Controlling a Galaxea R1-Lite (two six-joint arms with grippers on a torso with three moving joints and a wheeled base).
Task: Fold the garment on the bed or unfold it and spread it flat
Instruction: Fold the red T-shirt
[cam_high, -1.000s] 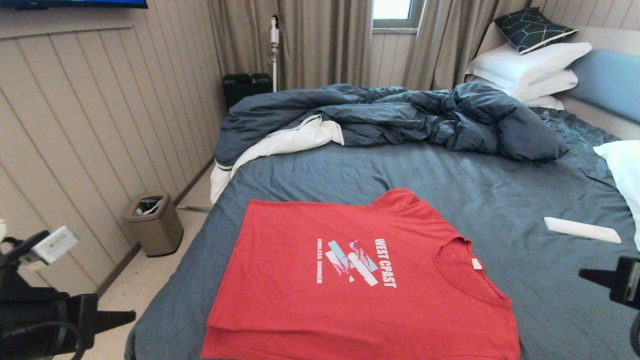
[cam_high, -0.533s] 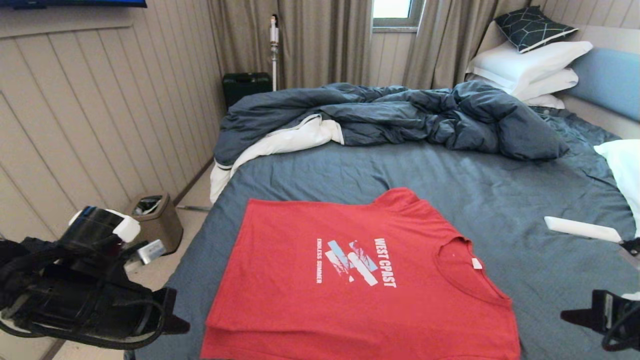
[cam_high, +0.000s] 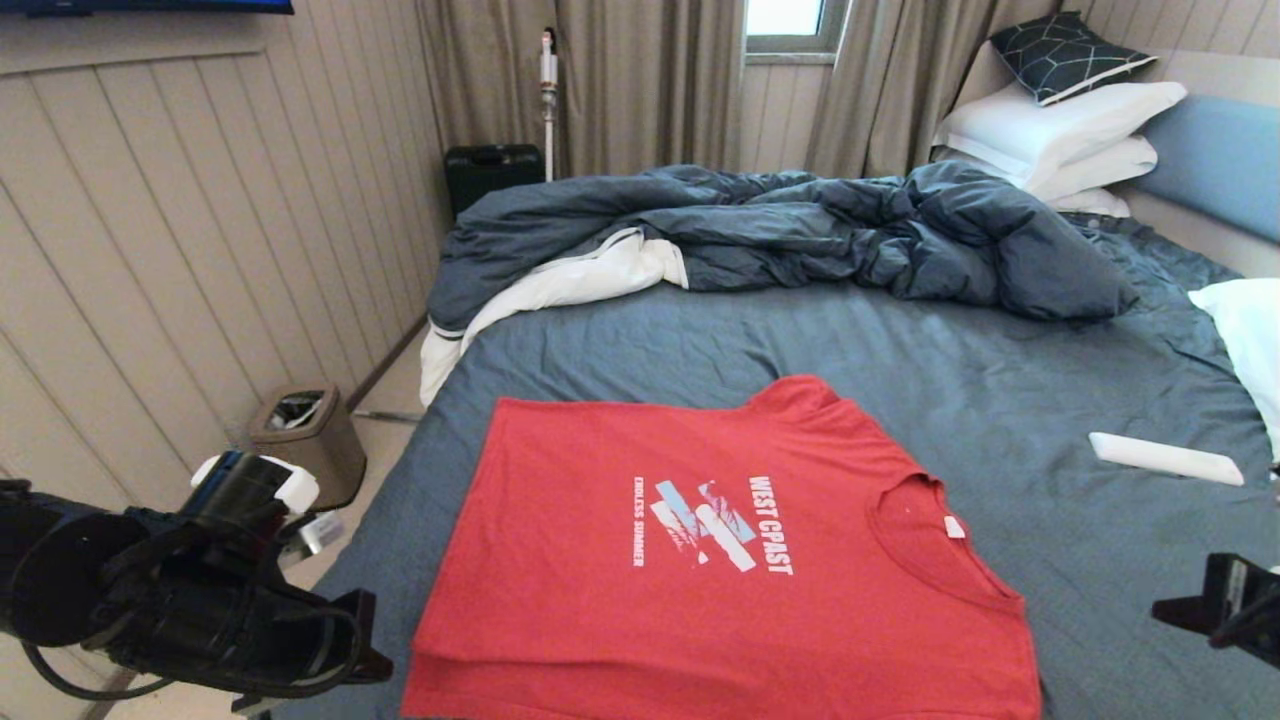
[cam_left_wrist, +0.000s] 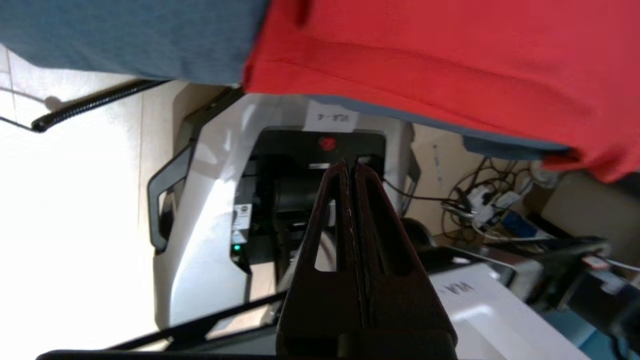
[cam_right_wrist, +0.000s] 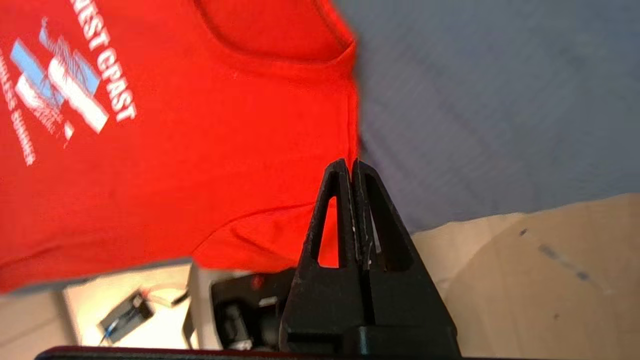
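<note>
One red T-shirt (cam_high: 720, 560): lies flat, print side up, on the near part of the bed (cam_high: 900, 350), neck opening toward the headboard side; white "WEST CPAST / ENDLESS SUMMER" lettering, one striped white-and-light-blue graphic, one small white neck label. Its near edge hangs slightly over the bed's edge, as the left wrist view shows.

One bed, slate-blue sheet, light blue padded headboard (cam_high: 1215, 165).

One rumpled dark blue duvet (cam_high: 800, 235), bunched across the far part of the bed, white lining showing at its left end.

Three white pillows (cam_high: 1060, 125) stacked at the headboard, one dark patterned cushion (cam_high: 1065, 55) on top; one further white pillow (cam_high: 1250, 330) at the right edge.

One flat white oblong object (cam_high: 1165, 458) on the sheet, well apart from the shirt.

One small waste bin (cam_high: 308, 445) on the floor beside the bed. One dark case (cam_high: 492, 172) by the curtains.

Left gripper (cam_left_wrist: 351, 165): off the bed's near left corner, beside the shirt's hem, fingers (cam_left_wrist: 335, 220) pressed together, holding nothing.

Right gripper (cam_right_wrist: 351, 164): at the near right, over the sheet just beside the shirt's shoulder, fingers (cam_right_wrist: 370, 210) pressed together, holding nothing.
</note>
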